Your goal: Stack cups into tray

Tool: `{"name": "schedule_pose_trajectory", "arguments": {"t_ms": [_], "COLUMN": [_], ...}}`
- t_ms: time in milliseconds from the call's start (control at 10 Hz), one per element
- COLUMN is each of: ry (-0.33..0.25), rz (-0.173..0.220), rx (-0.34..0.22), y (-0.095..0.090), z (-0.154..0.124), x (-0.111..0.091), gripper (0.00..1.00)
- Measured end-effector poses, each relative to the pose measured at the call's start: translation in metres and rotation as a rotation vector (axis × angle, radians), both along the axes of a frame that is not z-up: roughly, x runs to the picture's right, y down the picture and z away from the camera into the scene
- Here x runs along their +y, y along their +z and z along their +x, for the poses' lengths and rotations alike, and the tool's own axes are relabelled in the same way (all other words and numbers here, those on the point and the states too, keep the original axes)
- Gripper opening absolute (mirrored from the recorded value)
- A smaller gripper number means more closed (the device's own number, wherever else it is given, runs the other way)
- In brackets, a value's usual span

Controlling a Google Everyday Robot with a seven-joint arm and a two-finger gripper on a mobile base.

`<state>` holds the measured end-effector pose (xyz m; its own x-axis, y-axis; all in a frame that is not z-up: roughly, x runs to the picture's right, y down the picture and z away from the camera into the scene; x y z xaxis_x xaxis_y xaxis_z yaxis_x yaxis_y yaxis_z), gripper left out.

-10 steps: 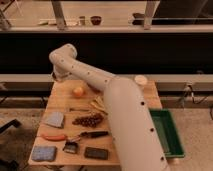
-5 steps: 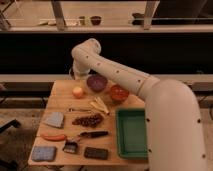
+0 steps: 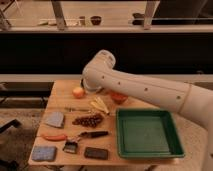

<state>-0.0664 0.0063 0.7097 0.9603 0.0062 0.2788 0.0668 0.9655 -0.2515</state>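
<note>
On the desk (image 3: 62, 97), at its right: tray (image 3: 148, 133), dark green, rectangular, raised rim.
Hand (image 3: 88, 86): behind the white arm's rounded elbow; grip cannot be told.
Cups: hidden.

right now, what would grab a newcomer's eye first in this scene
The big white robot arm sweeps in from the right across the back of the wooden table; its gripper is hidden behind the arm's elbow near the far edge. Next is the dark green tray, empty, at the table's front right. Left of it lie small items, including dark grapes and an orange fruit.
</note>
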Motion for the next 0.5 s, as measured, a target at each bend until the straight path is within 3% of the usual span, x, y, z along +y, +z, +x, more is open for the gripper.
{"name": "schedule_pose_trajectory", "arguments": {"t_ms": [200,500], "ry": [-0.002,0.010], "rz": [-0.006,-0.008], "rx": [-0.006,-0.007], "y": [-0.018,-0.022], "z": [0.022,0.016], "x": [0.024,0.030], "gripper": [0.00,0.00]}}
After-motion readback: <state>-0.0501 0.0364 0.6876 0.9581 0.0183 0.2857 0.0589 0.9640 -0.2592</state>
